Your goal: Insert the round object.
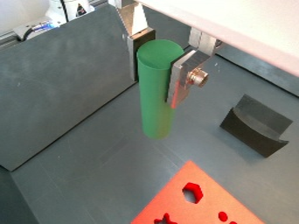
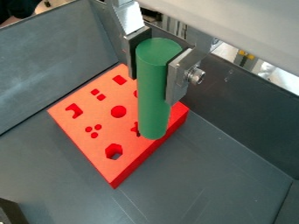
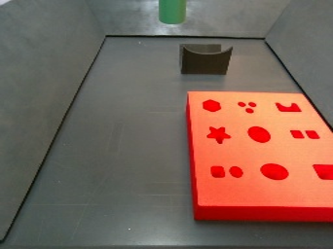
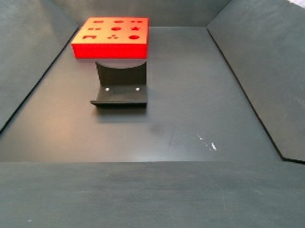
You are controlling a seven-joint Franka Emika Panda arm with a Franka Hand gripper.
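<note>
In a side view only the lower end of the green peg (image 3: 172, 11) shows, its upper length and the hand cut off by the frame's edge. In both wrist views the peg hides one finger of the hand (image 1: 163, 74), and the red board (image 1: 197, 203) below it runs past the edge in only one of them. The peg covers part of the board (image 2: 111, 131).

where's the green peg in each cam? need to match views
Wrist view: green peg upright, clamped in the gripper, above the grey floor.
Wrist view: green peg in the gripper, in front of the red board.
Side view: only its lower end shows, at the top edge.
Side view: not in it.
Shared landmark: red board.
</note>
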